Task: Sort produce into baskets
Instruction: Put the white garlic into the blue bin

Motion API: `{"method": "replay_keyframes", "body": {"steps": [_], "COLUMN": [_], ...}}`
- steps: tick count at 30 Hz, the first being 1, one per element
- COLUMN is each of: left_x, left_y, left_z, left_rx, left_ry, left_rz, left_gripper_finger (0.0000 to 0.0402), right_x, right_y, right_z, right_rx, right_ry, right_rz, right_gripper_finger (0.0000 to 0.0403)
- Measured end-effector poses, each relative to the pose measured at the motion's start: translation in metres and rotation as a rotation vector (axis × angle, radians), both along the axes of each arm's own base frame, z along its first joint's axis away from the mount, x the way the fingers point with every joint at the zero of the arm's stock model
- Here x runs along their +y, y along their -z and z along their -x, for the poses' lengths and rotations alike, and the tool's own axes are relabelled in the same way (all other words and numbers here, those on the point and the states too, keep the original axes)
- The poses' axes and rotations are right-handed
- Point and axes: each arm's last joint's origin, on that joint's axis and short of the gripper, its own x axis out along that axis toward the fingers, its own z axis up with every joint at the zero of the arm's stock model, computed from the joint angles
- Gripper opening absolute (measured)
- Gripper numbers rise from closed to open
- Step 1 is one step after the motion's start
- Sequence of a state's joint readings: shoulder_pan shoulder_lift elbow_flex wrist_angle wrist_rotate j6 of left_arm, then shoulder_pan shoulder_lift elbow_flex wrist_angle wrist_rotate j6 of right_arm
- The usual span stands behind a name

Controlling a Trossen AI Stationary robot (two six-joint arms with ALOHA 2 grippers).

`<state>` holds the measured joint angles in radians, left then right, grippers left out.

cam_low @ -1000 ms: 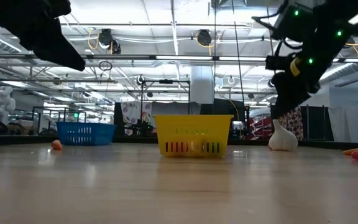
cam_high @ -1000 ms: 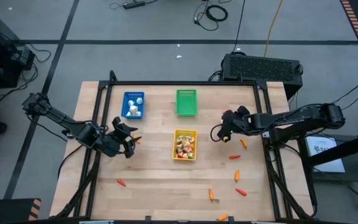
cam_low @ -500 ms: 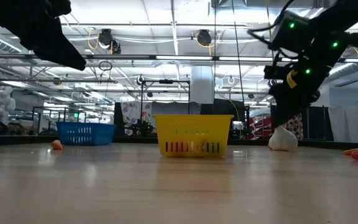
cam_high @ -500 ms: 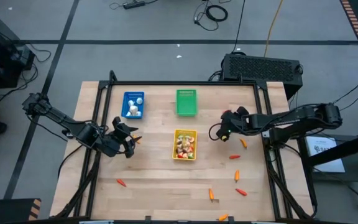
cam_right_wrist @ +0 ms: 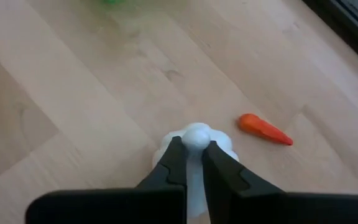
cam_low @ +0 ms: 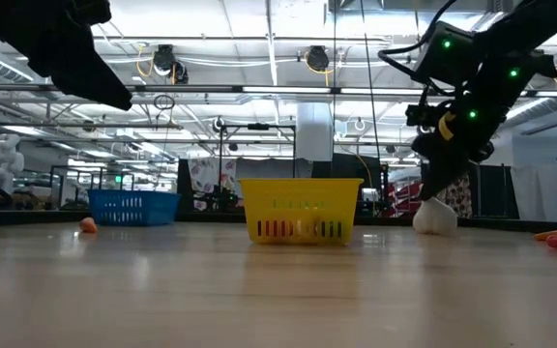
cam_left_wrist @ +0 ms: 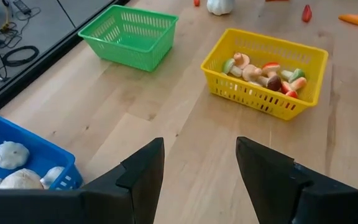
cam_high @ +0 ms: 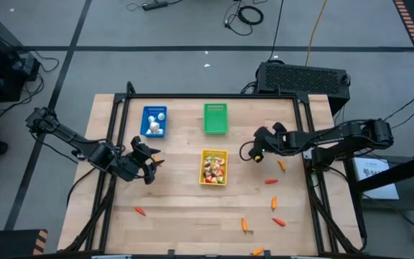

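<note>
The right gripper (cam_right_wrist: 192, 163) is pinching the stem tip of a white round garlic-like bulb (cam_right_wrist: 196, 138), fingers narrowed tight onto that top knob, because the stem is the only part slim enough to grab. In the low view the bulb (cam_low: 434, 217) is sitting right at the wooden table (cam_high: 178, 194), so I judge the lift has barely begun. It is toward the table's right edge, well to the right of the small yellow plastic basket (cam_high: 214, 167), which is already holding a mix of mushroom-like and coloured pieces. A small orange-red carrot piece (cam_right_wrist: 264, 129) is lying near the bulb, apart from it, and more carrots (cam_high: 274, 203) are scattered toward the near edge, waiting to be sorted. The small blue plastic basket (cam_high: 154, 121) near the far-left corner is holding white bulbs, so that looks like where this one belongs. The small green plastic basket (cam_high: 215, 119) is standing at the far edge, and it looks empty. The left gripper (cam_left_wrist: 199, 171) is hovering near the left edge with its fingers half open, holding nothing, well placed beside the blue basket.
</note>
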<state>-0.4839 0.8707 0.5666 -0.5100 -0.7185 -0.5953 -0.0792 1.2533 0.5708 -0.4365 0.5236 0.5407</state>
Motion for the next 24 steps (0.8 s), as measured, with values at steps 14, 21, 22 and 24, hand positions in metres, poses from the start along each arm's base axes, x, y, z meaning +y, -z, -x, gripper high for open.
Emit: {"method": "replay_keyframes", "body": {"steps": [14,21,22,24], "left_x": [0.003,0.015,0.017,0.02], "left_y": [-0.002,-0.023,-0.026,-0.03], "left_z": [0.006,0.027,0.031,0.036], "left_rx": [0.023,-0.073,-0.097,-0.134], "left_ry": [0.027,0.015,0.009,-0.002], "left_rz": [-0.038,-0.017,-0.011,-0.001], "left_gripper_finger": [0.0208,0.0208,0.0208,0.0208], "right_x": [-0.005,-0.017,-0.022,-0.032], "right_y": [-0.115,-0.127,-0.124,-0.117], "right_z": [-0.066,-0.141,-0.154,-0.182], "right_rx": [-0.389,-0.54,-0.551,-0.583], "right_ry": [-0.139,-0.244,-0.265,-0.299], "right_rz": [0.149,0.266,0.259,0.24], "right_gripper_finger": [0.0003,0.0002,0.0002,0.0002]}}
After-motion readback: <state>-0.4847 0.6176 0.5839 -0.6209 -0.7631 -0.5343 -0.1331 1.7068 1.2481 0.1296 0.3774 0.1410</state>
